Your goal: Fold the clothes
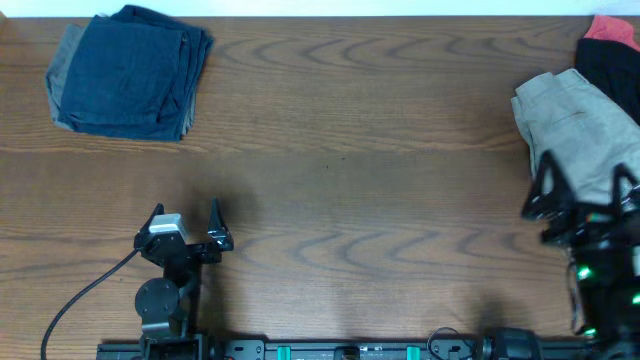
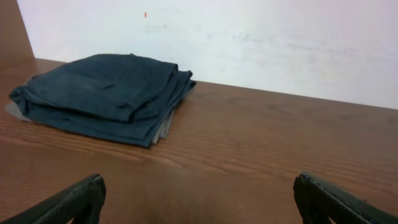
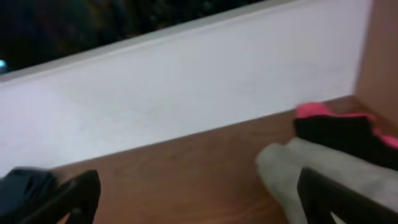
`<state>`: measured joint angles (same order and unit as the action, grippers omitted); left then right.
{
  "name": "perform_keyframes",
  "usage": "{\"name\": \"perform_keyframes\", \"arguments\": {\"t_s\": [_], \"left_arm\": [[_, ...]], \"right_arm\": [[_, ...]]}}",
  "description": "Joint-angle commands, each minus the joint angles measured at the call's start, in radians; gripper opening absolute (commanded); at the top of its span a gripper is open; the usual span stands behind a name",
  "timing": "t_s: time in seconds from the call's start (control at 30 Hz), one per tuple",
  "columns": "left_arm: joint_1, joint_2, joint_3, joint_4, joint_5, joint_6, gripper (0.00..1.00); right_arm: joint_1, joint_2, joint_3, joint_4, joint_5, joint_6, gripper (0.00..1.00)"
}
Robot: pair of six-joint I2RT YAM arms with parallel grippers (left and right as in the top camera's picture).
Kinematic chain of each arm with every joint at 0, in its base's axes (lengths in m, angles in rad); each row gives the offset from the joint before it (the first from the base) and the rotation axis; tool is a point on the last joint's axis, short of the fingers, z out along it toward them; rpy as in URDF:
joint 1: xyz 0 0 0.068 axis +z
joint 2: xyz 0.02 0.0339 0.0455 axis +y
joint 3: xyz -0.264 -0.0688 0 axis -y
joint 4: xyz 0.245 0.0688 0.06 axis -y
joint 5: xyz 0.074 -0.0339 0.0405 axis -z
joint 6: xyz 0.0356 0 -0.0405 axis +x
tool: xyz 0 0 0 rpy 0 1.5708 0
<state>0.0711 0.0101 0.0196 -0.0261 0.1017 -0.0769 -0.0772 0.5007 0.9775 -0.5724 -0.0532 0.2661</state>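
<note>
1. Step in hand: the navy shorts [image 1: 130, 70] lie as a squared, layered stack at the upper left of the overhead view. A grey layer [image 1: 62, 75] shows beneath the stack's left edge. This stack reads as finished work, while a loose pile waits at the right edge, so the phase is judged to be fetching the next garment.
2. Unfolded pile: the khaki shorts [image 1: 575, 125] lie rumpled at the right margin. A black garment [image 1: 612, 70] lies above them in the frame, and a coral-red garment [image 1: 612, 28] sits in the top right corner.
3. The right claw [image 1: 585, 190] is spread wide and pinches nothing. From overhead it lies over the lower edge of the khaki shorts; it is well above the cloth and does not touch it. Its own camera view is blurred.
4. The left claw [image 1: 186, 215] is spread wide and empty at the lower left, over bare table [image 1: 350, 150]. It is well apart from the navy stack, which lies ahead of it and to the left in its wrist view.
5. Next move (judgement): the right claw should settle on a khaki edge, close on that cloth alone, and draw it to the bare centre for flattening. The black garment touches the khaki pair and may drag along with it.
</note>
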Motion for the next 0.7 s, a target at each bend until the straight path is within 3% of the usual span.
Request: {"name": "perform_keyframes", "arguments": {"t_s": [0.0,0.33,0.67], "left_arm": [[0.005,-0.006,-0.016,-0.036,0.014,0.013,0.98],[0.005,-0.006,-0.016,-0.036,0.014,0.013,0.98],[0.005,-0.006,-0.016,-0.036,0.014,0.013,0.98]], "right_arm": [[0.026,-0.126,-0.204,0.091,-0.083,-0.012,0.99],[0.116,-0.363,-0.695,0.498,-0.082,-0.004,0.99],[0.122,-0.496,-0.910,0.591,-0.002,0.037,0.99]]}}
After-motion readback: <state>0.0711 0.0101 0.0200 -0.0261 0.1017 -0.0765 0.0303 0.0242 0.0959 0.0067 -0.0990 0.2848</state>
